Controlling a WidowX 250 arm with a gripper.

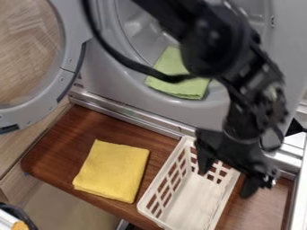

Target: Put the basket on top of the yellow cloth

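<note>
Camera view, clock face centred on the frame. White plastic basket (158, 193): upright on brown wooden board (66, 148), 5 o'clock; beside folded yellow cloth (112, 170), which lies at 7. Black gripper (224, 185): 4 o'clock, over basket's far end; fingers apart, one inside, one outside. Folded green cloth (180, 87): 1 o'clock, on rim of front-loading drum opening (129, 33).

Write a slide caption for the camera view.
Gripper, jaws open, at the far end of the white basket near a folded yellow cloth.
</note>
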